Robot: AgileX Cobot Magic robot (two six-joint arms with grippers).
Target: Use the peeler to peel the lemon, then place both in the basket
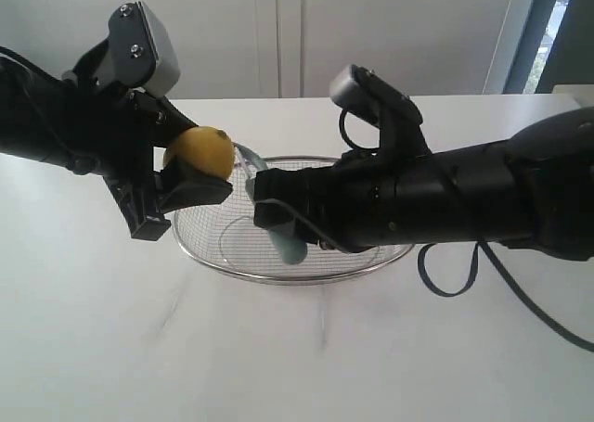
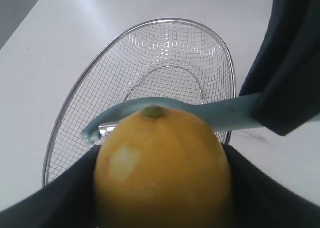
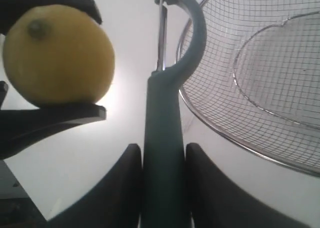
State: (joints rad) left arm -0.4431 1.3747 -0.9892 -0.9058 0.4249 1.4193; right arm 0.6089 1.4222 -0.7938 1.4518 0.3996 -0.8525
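The yellow lemon (image 1: 200, 152) hangs above the left end of the basket (image 1: 209, 246), clamped between the black fingers of my left gripper (image 1: 190, 162). In the left wrist view the lemon (image 2: 162, 168) fills the jaws and has a pale patch on its skin. My right gripper (image 1: 269, 209) is shut on the teal handle of the peeler (image 1: 288, 246). The peeler's (image 3: 165, 128) metal loop head (image 3: 162, 32) stands close beside the lemon (image 3: 57, 55), a narrow gap between them. The peeler (image 2: 165, 110) curves just past the lemon's tip in the left wrist view.
The silver wire basket (image 2: 165, 52) sits on a white table (image 1: 306, 348) under both grippers, also seen from the right wrist as the basket (image 3: 260, 82). A black cable (image 1: 464, 274) loops below the right arm. A white wall stands behind.
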